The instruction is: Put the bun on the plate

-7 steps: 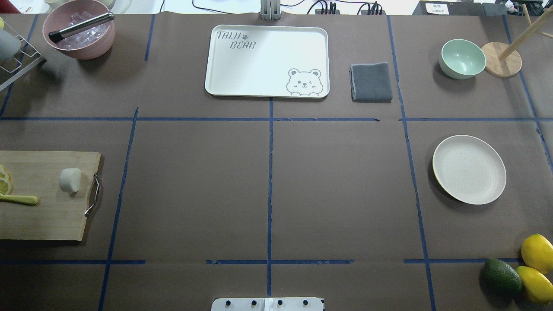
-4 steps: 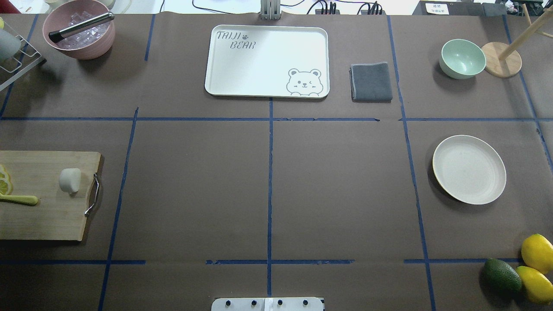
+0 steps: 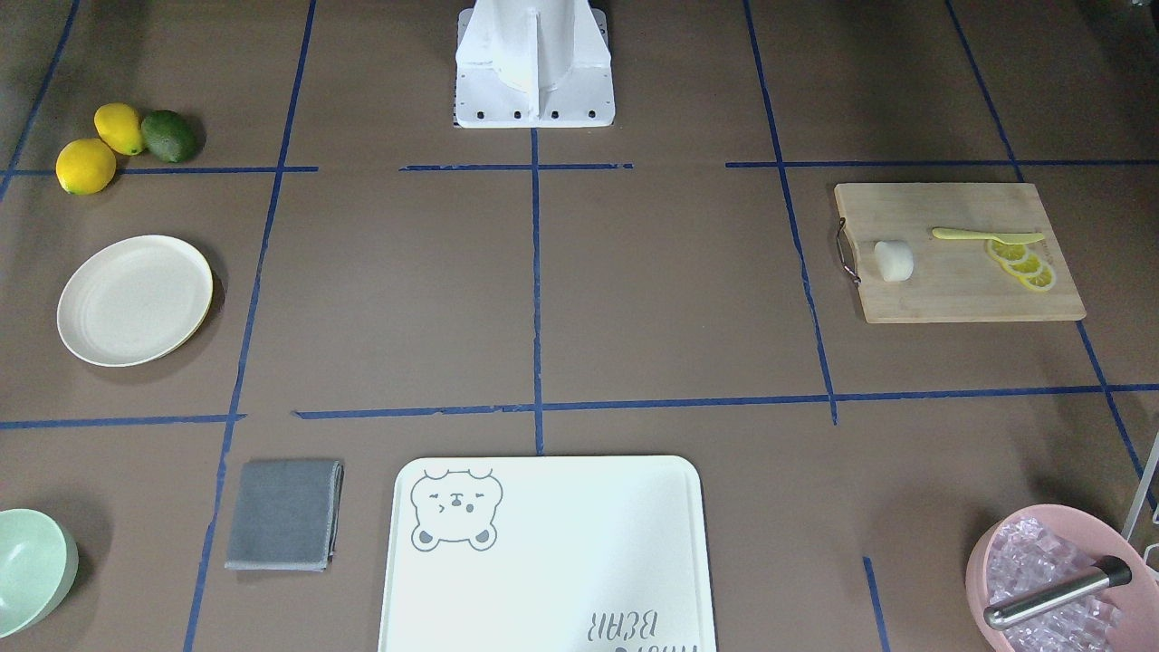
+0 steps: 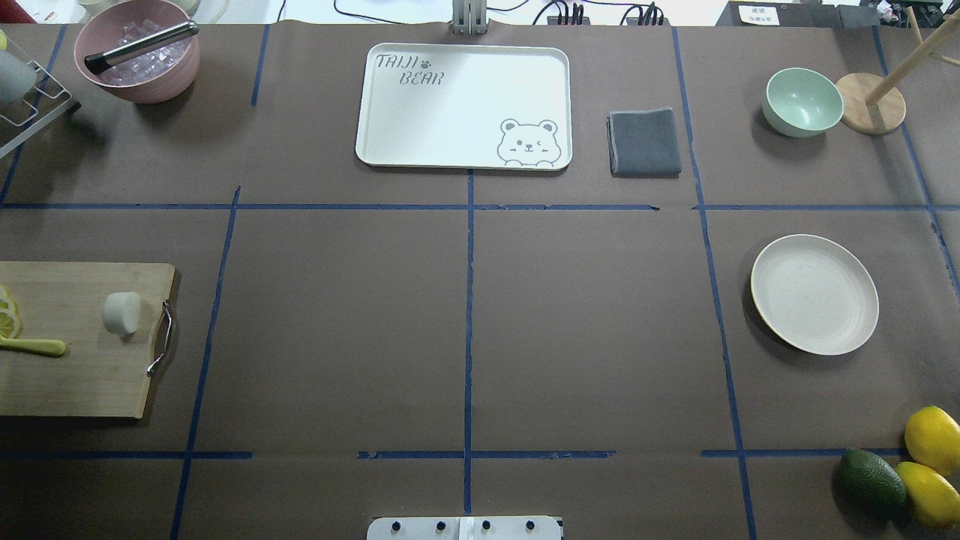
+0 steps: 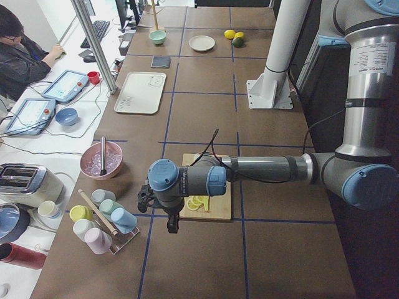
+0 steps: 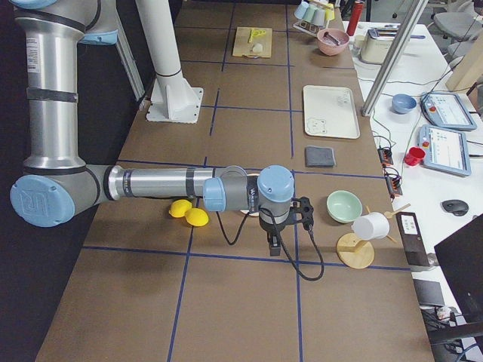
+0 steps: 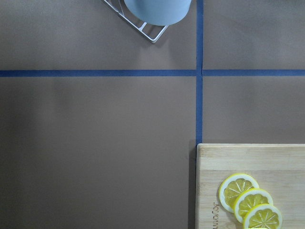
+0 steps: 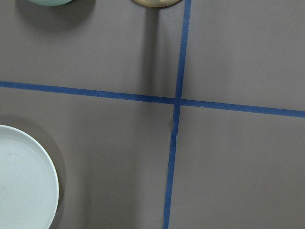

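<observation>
Bun (image 4: 121, 312) lies on its side on wooden cutting board (image 4: 82, 375), left edge of the overhead view, just beside the board's metal handle, touching nothing else. Lemon slices (image 3: 1023, 264) and a yellow knife (image 3: 987, 235) share the board, apart from the bun. Plate (image 4: 814, 294) sits mid-right in the overhead view, well apart from the bun, whole inner surface showing. Pink bowl (image 4: 161, 86), upper left, holds ice cubes (image 4: 131, 64) with a metal tool (image 4: 142, 46) resting across them. Mint-green bowl (image 4: 802, 101) is upper right, bear-print tray (image 4: 465, 105) top centre. Left gripper (image 5: 145, 200) and right gripper (image 6: 272, 227) show only in the side views; fingers are apart on both.
</observation>
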You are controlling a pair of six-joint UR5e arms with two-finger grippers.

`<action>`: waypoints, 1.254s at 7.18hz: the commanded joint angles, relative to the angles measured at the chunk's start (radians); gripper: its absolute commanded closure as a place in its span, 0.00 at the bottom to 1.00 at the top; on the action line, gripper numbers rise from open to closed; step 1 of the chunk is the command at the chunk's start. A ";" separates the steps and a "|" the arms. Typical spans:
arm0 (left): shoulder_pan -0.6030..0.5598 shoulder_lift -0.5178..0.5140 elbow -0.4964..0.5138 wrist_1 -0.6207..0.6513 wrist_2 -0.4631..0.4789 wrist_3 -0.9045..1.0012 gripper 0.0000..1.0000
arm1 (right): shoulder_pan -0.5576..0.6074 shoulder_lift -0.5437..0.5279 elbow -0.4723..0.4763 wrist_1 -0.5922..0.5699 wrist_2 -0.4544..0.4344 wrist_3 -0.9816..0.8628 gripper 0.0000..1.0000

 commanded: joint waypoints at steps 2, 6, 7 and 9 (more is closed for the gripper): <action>0.002 0.000 -0.006 -0.003 0.000 0.000 0.00 | -0.220 -0.068 -0.008 0.375 -0.067 0.474 0.00; 0.002 -0.005 -0.006 -0.002 0.000 0.002 0.00 | -0.406 -0.065 -0.088 0.489 -0.161 0.597 0.00; 0.002 -0.007 -0.006 -0.002 0.000 0.000 0.00 | -0.423 -0.065 -0.094 0.489 -0.161 0.597 0.00; 0.002 -0.010 -0.007 -0.002 0.002 0.000 0.00 | -0.442 -0.065 -0.106 0.489 -0.158 0.597 0.04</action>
